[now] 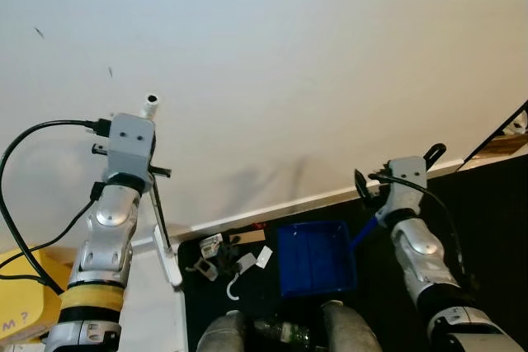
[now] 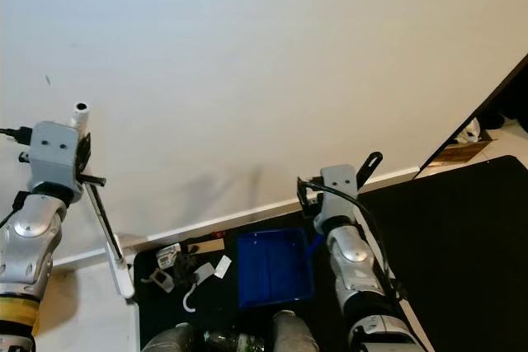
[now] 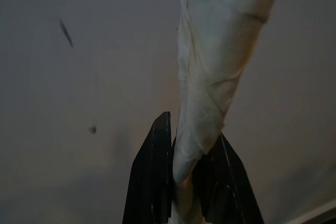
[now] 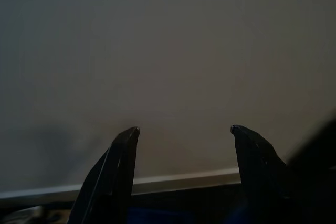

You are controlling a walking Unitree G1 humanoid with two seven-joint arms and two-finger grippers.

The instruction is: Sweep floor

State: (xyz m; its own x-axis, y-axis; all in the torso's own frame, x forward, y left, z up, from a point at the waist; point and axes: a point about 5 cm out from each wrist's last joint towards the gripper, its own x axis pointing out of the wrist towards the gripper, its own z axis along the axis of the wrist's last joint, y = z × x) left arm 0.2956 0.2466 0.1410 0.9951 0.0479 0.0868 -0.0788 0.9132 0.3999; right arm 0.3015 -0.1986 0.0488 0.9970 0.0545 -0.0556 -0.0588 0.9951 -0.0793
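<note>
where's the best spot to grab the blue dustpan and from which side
Probably by its handle. The blue dustpan lies flat on the dark floor, and the handle sticks out from its back corner toward the robot's right. The right gripper, open and high above that side, could come down onto it. The tray's wide, low walls look harder to pinch.

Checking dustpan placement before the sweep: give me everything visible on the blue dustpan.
The blue dustpan is a squarish tray of what looks like plastic, with raised rims and a faintly ribbed bed that looks empty. It lies flat on the black floor close to the white baseboard, between the robot's feet and the wall. A blue handle rises from its right edge toward the right gripper, whose fingers are apart; whether they touch the handle cannot be told. Small debris lies just left of it, apart.
</note>
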